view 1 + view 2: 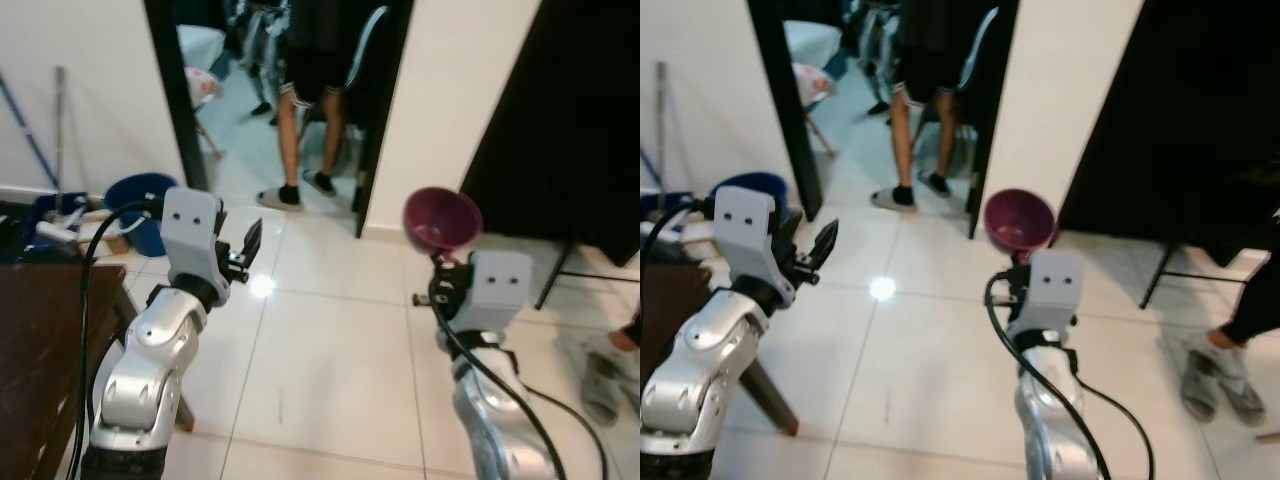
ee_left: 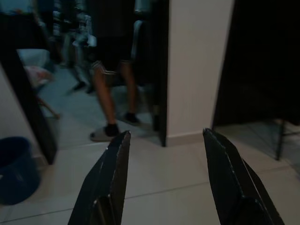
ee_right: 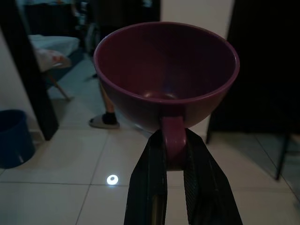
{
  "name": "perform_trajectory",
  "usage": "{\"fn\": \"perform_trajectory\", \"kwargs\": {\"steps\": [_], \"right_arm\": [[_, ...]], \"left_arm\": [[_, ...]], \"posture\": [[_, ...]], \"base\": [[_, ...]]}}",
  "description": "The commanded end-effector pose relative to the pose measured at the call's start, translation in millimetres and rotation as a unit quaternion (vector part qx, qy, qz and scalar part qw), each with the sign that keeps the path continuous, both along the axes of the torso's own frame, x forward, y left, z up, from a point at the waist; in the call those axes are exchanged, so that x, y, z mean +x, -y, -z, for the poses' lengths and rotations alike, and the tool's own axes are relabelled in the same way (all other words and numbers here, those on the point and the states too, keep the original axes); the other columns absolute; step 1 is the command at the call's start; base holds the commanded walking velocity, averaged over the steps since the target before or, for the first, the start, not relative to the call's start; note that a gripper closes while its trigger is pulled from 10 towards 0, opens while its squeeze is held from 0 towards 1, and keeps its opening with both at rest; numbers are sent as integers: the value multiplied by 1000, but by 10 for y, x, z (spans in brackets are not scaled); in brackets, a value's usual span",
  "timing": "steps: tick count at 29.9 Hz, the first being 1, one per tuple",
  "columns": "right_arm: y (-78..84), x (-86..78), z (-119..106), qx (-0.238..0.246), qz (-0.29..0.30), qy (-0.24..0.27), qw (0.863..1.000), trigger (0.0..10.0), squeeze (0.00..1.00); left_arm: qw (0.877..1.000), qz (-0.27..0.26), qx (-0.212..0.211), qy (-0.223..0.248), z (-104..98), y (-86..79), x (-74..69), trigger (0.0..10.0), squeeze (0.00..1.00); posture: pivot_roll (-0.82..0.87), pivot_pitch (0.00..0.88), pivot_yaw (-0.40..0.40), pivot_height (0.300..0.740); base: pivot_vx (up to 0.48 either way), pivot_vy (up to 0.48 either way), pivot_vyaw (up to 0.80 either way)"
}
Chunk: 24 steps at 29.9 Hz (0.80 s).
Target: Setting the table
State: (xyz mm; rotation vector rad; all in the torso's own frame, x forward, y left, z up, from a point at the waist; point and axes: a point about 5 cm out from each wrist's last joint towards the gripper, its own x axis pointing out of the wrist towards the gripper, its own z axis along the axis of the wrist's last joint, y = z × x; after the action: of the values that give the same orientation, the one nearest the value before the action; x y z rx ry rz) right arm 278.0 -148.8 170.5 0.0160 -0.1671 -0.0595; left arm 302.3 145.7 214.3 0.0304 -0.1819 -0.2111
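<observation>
The right gripper (image 3: 174,161) is raised in front of the robot, its two black fingers clamped on the handle of a maroon cup (image 3: 166,77), which sits upright above the fingertips with its open mouth tilted a little toward the camera. The cup is carried in the air over the white tiled floor (image 1: 330,350), resting on no surface.

The left gripper (image 2: 164,140) is held up at about the same height, its fingers spread apart with nothing between them.

At the robot's near left is the corner of a dark brown wooden table (image 1: 40,340), with a leg reaching down to the tiles.

Beyond the table, against the white wall, stand a blue bucket (image 1: 140,205) and what look like mop handles (image 1: 45,140), though this part is blurred.

Farther off is an open doorway (image 1: 290,100) with a dark frame, where a person (image 1: 305,110) in dark shorts and slippers stands on the tiles. At the far right edge another person's foot (image 1: 1220,375) shows beside a dark panel.
</observation>
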Motion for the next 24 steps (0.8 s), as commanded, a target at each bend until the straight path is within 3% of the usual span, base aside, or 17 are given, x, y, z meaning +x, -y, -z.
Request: {"fn": "perform_trajectory", "kwargs": {"steps": [1, 24], "right_arm": [[-17, -12, 11, -1, -2, -2, 1000, 10000, 0], [-6, -17, 22, -3, 0, -6, 1000, 10000, 0]], "left_arm": [[1000, 1, -2, -10, 49, -4, -6, 10000, 0], [1000, 1, -3, -12, 54, 6, -7, 10000, 0]], "posture": [[-55, 2, 68, 740], [-57, 8, 67, 740]], "base": [[0, 0, -788], [0, 0, -788]]}}
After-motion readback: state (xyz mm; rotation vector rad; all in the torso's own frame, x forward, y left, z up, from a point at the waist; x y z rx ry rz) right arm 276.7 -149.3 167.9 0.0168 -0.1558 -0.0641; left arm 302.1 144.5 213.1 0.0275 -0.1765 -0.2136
